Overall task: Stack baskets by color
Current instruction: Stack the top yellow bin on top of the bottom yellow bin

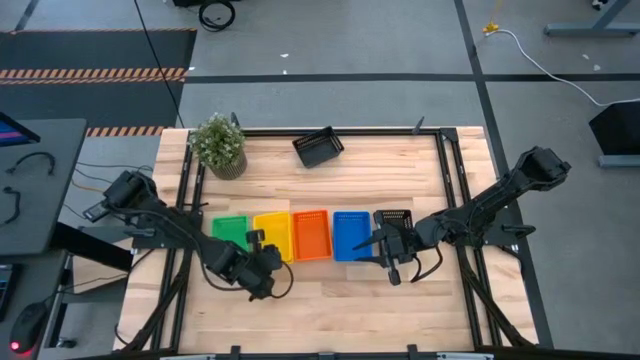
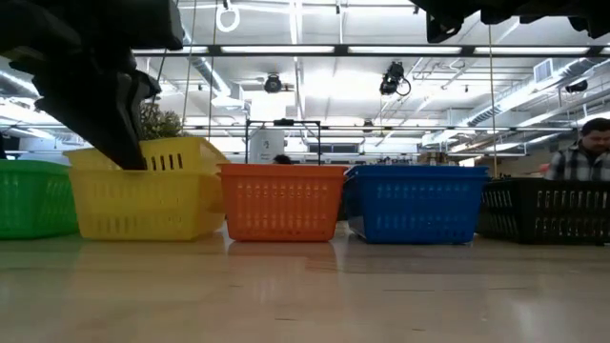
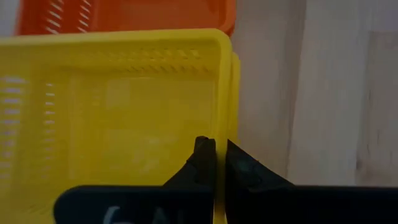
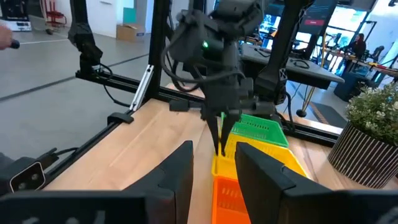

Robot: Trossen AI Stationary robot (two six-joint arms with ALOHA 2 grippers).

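Baskets stand in a row: green (image 1: 232, 229), yellow (image 1: 273, 235), orange (image 1: 311, 235), blue (image 1: 349, 235) and black (image 1: 393, 218). Another black basket (image 1: 319, 148) lies tilted at the far side. In the low view an upper yellow basket (image 2: 181, 152) sits tilted inside a lower yellow one (image 2: 143, 210). My left gripper (image 1: 262, 256) is shut on the upper one at its near end. My right gripper (image 4: 214, 165) is open and level, pointing along the row toward the table's left with nothing between its fingers; it hovers near the blue basket's near right corner (image 1: 364, 248). My left gripper pinches the upper yellow basket's near wall (image 3: 216, 127), one finger (image 3: 202, 155) inside the basket and one (image 3: 239, 158) outside. The fingers slant down from the near left. The basket is tilted and rests in the lower yellow basket (image 3: 234, 68), whose rim shows just outside.
A potted plant (image 1: 218, 146) stands at the far left of the table. Black frame rails (image 1: 445, 170) run along the table's sides. Bare wood (image 1: 330, 300) lies between the row and the near edge. A person (image 2: 583, 152) shows in the room beyond.
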